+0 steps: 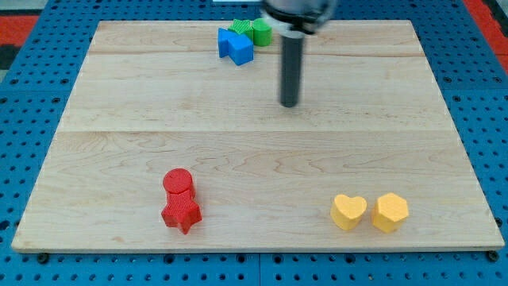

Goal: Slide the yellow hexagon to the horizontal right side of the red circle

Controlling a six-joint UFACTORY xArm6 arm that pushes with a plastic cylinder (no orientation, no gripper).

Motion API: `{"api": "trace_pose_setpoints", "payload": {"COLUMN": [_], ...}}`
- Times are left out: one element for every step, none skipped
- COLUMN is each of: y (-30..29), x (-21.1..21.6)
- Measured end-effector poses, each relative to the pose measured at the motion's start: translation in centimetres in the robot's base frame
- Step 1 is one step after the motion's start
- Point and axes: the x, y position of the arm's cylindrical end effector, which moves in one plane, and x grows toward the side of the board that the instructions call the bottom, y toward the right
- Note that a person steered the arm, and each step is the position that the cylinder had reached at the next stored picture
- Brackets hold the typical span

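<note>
The yellow hexagon [390, 212] lies near the view's bottom right, close to a yellow heart [348, 212] on its left. The red circle [178, 181] lies at the bottom left, with a red star [181, 212] touching it just below. My tip [290, 104] is in the upper middle of the board, far above and left of the yellow hexagon and well up and right of the red circle. It touches no block.
A cluster of blue blocks [236, 45] and green blocks [253, 31] sits near the board's top edge, left of the rod. The wooden board [254, 151] rests on a blue pegboard surface [32, 119].
</note>
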Motion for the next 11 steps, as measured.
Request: {"api": "trace_pose_setpoints", "payload": {"y": [8.6, 15.5, 16.1, 9.6, 2.5, 0.0, 2.7, -0.9, -5.2, -9.3, -6.4], "x": [3.5, 10.0, 17.9, 18.4, 17.0, 17.1, 18.0, 18.9, 17.2, 17.2, 19.3]}}
